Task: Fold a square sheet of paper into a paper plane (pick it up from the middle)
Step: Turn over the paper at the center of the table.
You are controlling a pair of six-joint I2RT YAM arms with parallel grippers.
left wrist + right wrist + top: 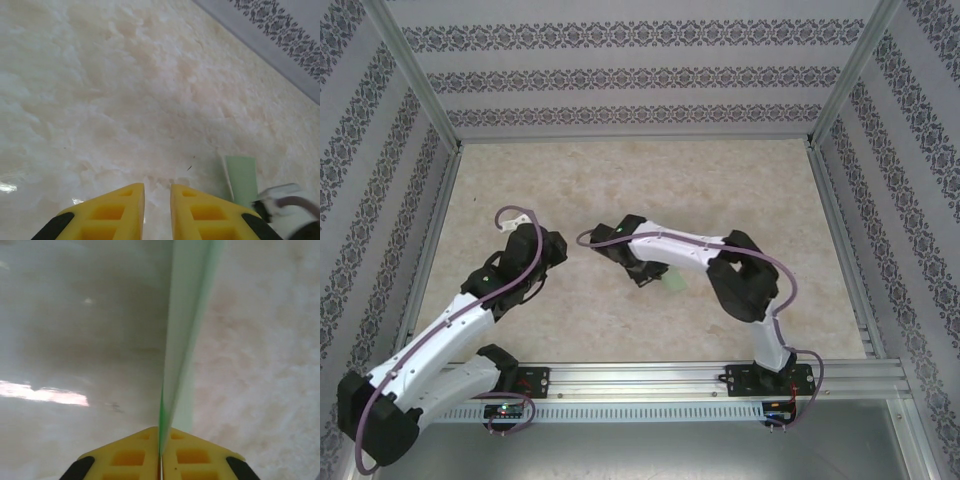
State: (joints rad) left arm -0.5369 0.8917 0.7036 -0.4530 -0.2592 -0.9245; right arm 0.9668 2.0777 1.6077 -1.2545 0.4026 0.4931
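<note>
Right jaws pinch the folded sheet of paper (187,315) edge-on, its long axis running straight up the frame from them. Left jaws stand narrowly parted and empty, the sheet lying at their view's lower right

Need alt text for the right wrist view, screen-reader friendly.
The right gripper has its yellow jaws closed on a folded piece of pale green paper, which runs edge-on from the jaws to the top of the frame. Beneath it is a glossy, pale marbled table.
</note>
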